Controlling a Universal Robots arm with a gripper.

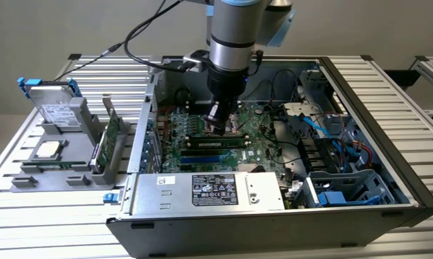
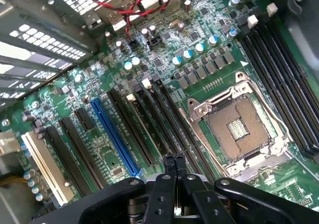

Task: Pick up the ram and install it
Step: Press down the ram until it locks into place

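Observation:
The ram [image 1: 218, 143], a long green stick with dark chips, stands in a slot on the motherboard [image 1: 263, 154] inside the open computer case. My gripper [image 1: 220, 129] reaches down from above and hovers just behind the ram, close over it; whether they touch I cannot tell. In the wrist view the gripper [image 2: 174, 159] is shut, its two black fingertips pressed together with nothing between them. It sits over the long dark slots [image 2: 159, 119] next to the bare processor socket [image 2: 239, 127].
The case walls [image 1: 407, 181] hem in the board. A silver power supply [image 1: 209, 191] sits at the front, with drive cages and blue cables [image 1: 331, 140] at the exterior view's right. A grey holder [image 1: 29, 183] at the exterior view's left carries a hard drive [image 1: 54, 108], a processor chip [image 1: 49, 148] and a taller green card [image 1: 110, 137].

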